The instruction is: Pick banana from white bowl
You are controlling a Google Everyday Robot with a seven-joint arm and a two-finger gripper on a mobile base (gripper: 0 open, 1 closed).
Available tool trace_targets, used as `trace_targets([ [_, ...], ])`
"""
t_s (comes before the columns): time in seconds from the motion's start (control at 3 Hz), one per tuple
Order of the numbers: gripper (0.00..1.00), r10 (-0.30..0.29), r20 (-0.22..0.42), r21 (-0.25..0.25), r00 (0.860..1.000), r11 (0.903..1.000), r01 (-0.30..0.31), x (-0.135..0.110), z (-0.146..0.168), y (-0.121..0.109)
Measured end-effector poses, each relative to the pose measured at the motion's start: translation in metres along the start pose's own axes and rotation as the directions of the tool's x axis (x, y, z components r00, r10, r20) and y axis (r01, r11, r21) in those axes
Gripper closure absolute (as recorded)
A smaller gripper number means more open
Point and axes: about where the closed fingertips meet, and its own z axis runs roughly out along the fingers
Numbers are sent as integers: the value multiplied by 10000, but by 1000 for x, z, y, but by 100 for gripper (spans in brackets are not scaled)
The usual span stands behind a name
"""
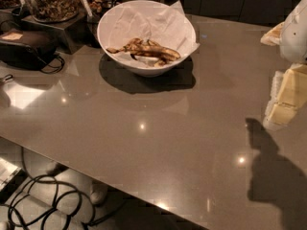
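Observation:
The white bowl (110, 35) stands on the grey table at the back, left of centre, lined with crumpled white paper. The banana (148, 50), a limp yellow-brown peel with dark blotches, lies across the bottom of the bowl. My gripper (283, 102) hangs at the right edge of the view, its pale yellow fingers pointing down above the table, well to the right of the bowl and nearer the front. It holds nothing.
Glass jars of brown snacks (53, 1) stand on a dark stand at the back left. A black device with a cable (26, 47) lies left of the bowl. The table's front edge (96, 176) runs diagonally, with cables on the floor (43, 205) below.

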Motion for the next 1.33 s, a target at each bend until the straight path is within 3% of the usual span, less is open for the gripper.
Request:
trace_targets([
  [0.33, 0, -1, -2, -2, 10000, 10000, 1, 0, 0, 0],
  [0.67, 0, -107, -271, -212, 9996, 9997, 101, -12, 8, -16],
  [1.0, 0, -515, -1008, -158, 9936, 9986, 501, -38, 23, -49],
  [1.33, 0, -541, -957, -206, 9939, 9984, 523, -36, 27, -48],
])
